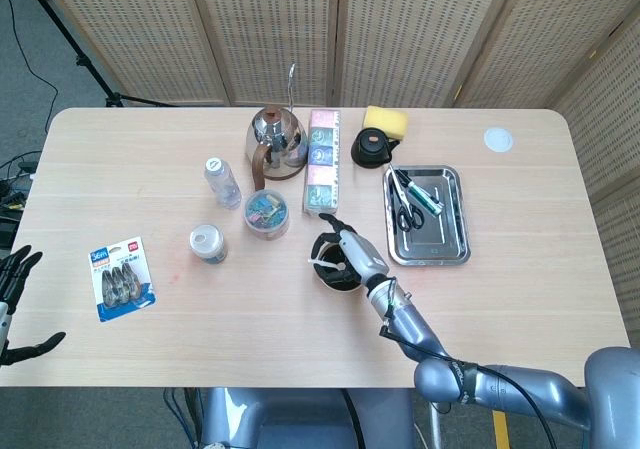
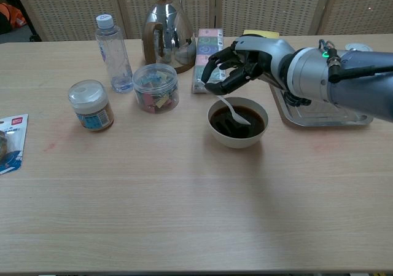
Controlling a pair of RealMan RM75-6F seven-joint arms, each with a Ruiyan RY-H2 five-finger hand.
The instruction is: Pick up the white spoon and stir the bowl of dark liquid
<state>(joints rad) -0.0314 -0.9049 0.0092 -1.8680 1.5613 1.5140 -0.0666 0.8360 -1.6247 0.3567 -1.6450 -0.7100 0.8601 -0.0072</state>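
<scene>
My right hand [image 2: 236,67] pinched the white spoon [image 2: 234,111] by its handle, hovering just above the far-left rim of the bowl [image 2: 238,123]. From my fingers the spoon slanted down and to the right, its thin white scoop dipped into the dark liquid [image 2: 241,121] near the middle. My left hand [image 1: 14,304] waited well apart, open and holding nothing, at the surface's [image 2: 184,202] edge.
</scene>
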